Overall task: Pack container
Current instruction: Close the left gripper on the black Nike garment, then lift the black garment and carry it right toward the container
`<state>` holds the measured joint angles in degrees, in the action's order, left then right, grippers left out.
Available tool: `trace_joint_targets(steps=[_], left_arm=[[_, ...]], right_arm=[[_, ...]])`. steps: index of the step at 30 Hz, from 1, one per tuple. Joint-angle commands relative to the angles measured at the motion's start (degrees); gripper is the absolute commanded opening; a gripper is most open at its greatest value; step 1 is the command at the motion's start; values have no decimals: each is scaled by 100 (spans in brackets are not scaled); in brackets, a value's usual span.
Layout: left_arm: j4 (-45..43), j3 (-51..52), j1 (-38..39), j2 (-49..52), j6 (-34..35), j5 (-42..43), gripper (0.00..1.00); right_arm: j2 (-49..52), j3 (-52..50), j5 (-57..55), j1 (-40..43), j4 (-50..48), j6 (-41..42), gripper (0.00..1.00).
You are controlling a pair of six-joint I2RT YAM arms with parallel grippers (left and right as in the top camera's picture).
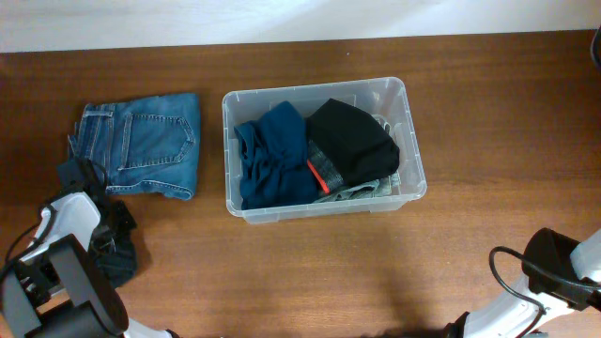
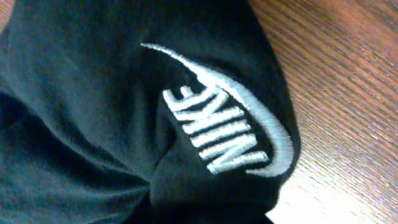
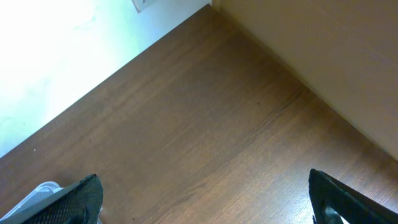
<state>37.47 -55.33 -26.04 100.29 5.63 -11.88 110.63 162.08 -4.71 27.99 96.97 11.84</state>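
while the container (image 1: 315, 87) sits mid-table holding a blue cloth (image 1: 272, 155), a black cloth (image 1: 352, 141) and a grey piece with a red stripe (image 1: 319, 176), folded jeans (image 1: 150, 143) lie just beside it at 9 o'clock. at 8 o'clock a black garment (image 2: 93, 93) lies on the table (image 1: 488, 113), its white stitching (image 2: 224, 130) reading "nike" with a swoosh. left gripper (image 1: 115, 233) has closed on it, fingers unseen, and grips it. right gripper (image 3: 205, 202), at 5 o'clock, is spread wide over bare wood, holding nothing.
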Motion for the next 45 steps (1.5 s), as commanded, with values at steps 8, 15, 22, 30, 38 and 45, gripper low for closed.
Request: trace_joint_targets(steps=[8,15,22,30,38,45], left_arm=[[1064,-704,28,382,264,918,1],[2124,-1860,31,382,269,2306,1],[3126,-3080,317,157,398,2061,1],[3239,-4074,1318,-555,678,1611,1],[2682,-4690,3003,-743,608,1353,1],[2050,-4688,4647,-597,605,-151,1]], right_arm=[[-61,-9,-33,15,33,-4,98],[-61,-9,-31,15,33,-4,98],[-61,-9,-31,15,33,-4,98],[-61,-9,-31,15,33,-4,98],[-61,-9,-31,15,33,-4,98],[-61,-9,-31,15,33,-4,98]])
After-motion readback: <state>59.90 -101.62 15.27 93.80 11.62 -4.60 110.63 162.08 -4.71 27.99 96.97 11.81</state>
